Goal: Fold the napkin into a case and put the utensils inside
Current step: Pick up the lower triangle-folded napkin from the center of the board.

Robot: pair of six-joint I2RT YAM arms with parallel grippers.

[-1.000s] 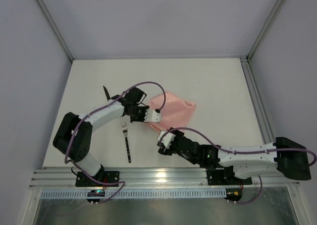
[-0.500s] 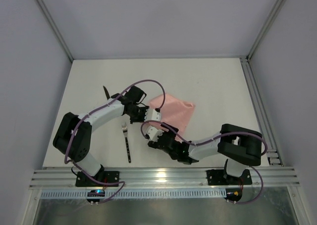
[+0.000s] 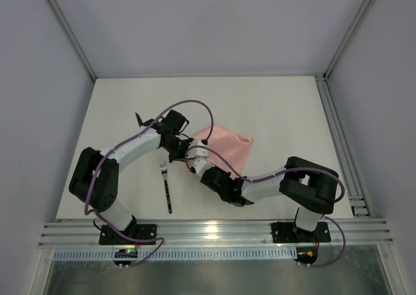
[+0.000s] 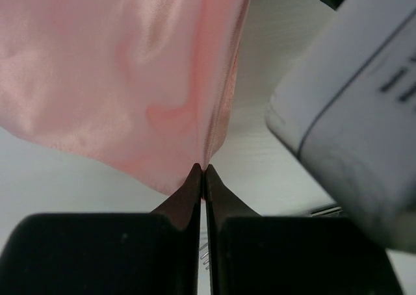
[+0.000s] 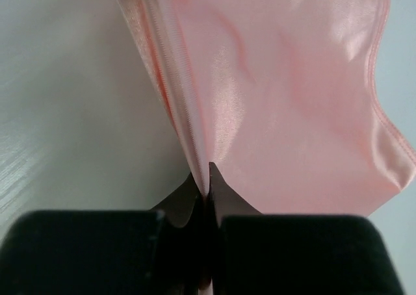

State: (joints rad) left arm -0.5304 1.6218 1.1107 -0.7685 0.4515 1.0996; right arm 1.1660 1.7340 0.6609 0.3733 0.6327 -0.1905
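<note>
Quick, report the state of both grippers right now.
Left gripper: shut, pinching the napkin at its edge.
Right gripper: shut, pinching the napkin at a gathered edge.

I see the napkin [image 3: 229, 149] on the table [image 3: 286, 113], about midway across. The fork [image 3: 167, 190] lies left of it and nearer me. The knife [image 3: 139, 120] sits farther left, behind the fork.

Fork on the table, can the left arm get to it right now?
Probably not yet: the fork lies uncovered close by, but the left arm's fingers are shut on an edge of the napkin and would have to let go first.
</note>
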